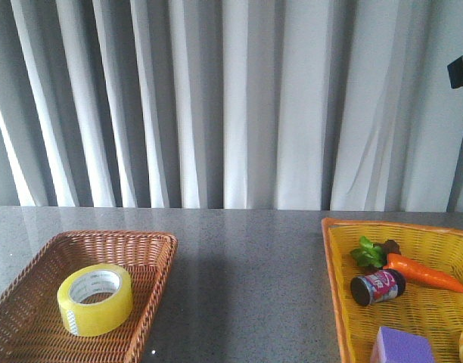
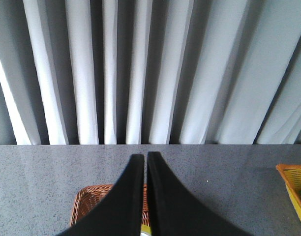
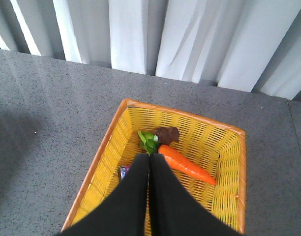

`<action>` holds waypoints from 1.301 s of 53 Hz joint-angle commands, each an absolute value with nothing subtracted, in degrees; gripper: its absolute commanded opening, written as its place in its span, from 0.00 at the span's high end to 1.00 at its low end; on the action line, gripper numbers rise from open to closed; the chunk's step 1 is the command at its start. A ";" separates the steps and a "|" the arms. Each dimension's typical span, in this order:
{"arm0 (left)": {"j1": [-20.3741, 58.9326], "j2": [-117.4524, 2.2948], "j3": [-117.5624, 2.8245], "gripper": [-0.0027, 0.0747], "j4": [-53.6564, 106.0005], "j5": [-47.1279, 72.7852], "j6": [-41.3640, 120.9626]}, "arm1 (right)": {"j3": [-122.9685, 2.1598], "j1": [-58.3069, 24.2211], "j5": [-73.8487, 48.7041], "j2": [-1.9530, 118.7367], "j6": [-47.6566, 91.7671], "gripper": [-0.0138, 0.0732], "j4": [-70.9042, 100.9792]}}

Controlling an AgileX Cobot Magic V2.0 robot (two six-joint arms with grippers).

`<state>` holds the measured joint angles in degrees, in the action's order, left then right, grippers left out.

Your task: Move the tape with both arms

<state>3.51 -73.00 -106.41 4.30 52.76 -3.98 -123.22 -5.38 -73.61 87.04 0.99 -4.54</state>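
The yellow tape roll (image 1: 94,299) with a white printed core lies in the brown wicker basket (image 1: 152,246) at the front left of the table. Only a bit of my right arm shows in the front view, at the upper right edge. In the left wrist view my left gripper (image 2: 144,157) is shut and empty, held above the brown basket (image 2: 89,196); a sliver of the tape (image 2: 145,230) shows between the fingers. In the right wrist view my right gripper (image 3: 150,158) is shut and empty above the yellow basket (image 3: 229,147).
The yellow basket (image 1: 337,249) at the right holds a toy carrot (image 1: 424,274), a small dark can with a pink label (image 1: 378,287), a purple block (image 1: 402,346) and green leaves (image 1: 368,253). White curtains hang behind the grey table (image 1: 247,272).
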 commanded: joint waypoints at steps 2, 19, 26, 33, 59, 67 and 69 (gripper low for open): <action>3.31 -71.78 -107.69 0.97 4.73 48.43 -3.79 | -124.61 -5.17 -70.85 85.28 1.08 0.85 -5.01; 3.31 -71.78 -107.69 0.97 4.73 48.54 -3.90 | -124.61 -5.17 -70.85 85.28 1.08 0.85 -5.01; 3.31 -71.78 -107.69 0.97 4.73 48.61 -3.90 | -124.61 -5.17 -70.85 85.28 1.08 0.85 -5.01; 3.31 -71.78 -107.69 0.97 4.73 48.76 -3.90 | -124.61 -5.17 -70.85 85.28 1.08 0.85 -5.01; 3.31 -47.80 -79.51 0.97 -4.59 36.81 -1.86 | -124.61 -5.17 -70.85 85.28 1.08 0.85 -5.01; 3.31 -30.62 -52.26 0.97 -5.41 21.18 -1.97 | -124.61 -5.17 -70.85 85.28 1.08 0.85 -5.01; 3.31 -26.50 -45.89 0.97 -5.47 18.16 -1.97 | -124.61 -5.17 -70.85 85.28 1.08 0.85 -5.01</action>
